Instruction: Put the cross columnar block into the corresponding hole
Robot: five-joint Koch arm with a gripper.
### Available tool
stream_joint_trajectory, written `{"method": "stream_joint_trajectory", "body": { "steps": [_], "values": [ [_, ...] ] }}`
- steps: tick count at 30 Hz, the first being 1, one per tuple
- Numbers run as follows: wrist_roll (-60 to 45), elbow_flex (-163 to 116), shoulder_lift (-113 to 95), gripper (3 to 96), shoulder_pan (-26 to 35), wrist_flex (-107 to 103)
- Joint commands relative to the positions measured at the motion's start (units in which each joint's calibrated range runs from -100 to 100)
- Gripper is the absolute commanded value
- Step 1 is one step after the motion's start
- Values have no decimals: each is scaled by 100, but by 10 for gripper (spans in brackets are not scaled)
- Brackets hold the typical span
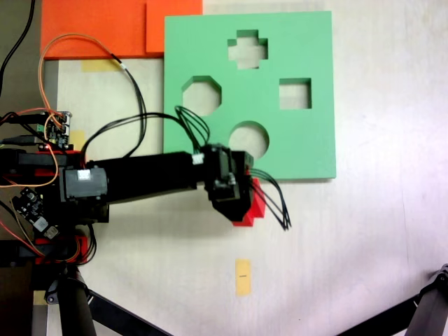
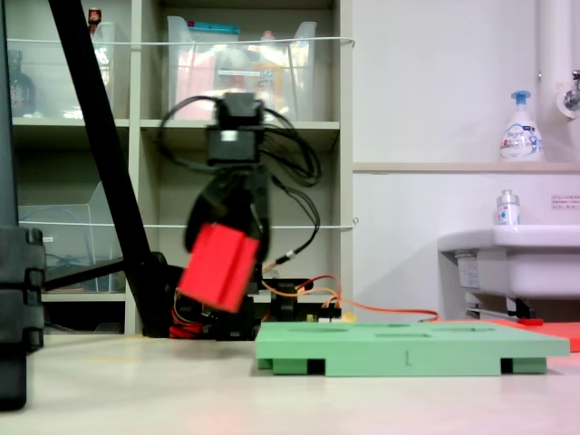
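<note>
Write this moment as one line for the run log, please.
pincer: shut on red cross block | block: lifted off table, tilted | green board: flat | plus-shaped hole: empty

Matt red foam block [image 2: 220, 267] in the black plastic end effector [image 2: 227, 237]; beside it, a matt green foam board [image 2: 408, 347] on the smooth pale counter [image 2: 136, 390].

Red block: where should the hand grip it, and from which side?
Grip the red block on its upper end, coming from above, as the hand does now. In the second exterior view it hangs tilted, clear of the table, lower end free to enter the plus-shaped hole in the green board.
</note>
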Motion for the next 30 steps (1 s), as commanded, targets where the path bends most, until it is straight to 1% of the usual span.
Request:
{"method": "stream_joint_trajectory", "body": {
  "steps": [1,3,6,12,14,18,24,30],
  "values": [
    [894,681,-221,395,664,-147],
    [1221,1170,114,395,962,-147],
    [1436,1728,575,395,1328,-147],
    [1802,2526,1874,397,1807,-147],
    [1841,2526,2069,397,1890,-147],
    [1910,2595,2460,399,2012,720],
    [1944,3792,3550,399,2129,1057],
    [2022,3802,3703,399,2198,1683]
  ]
}}
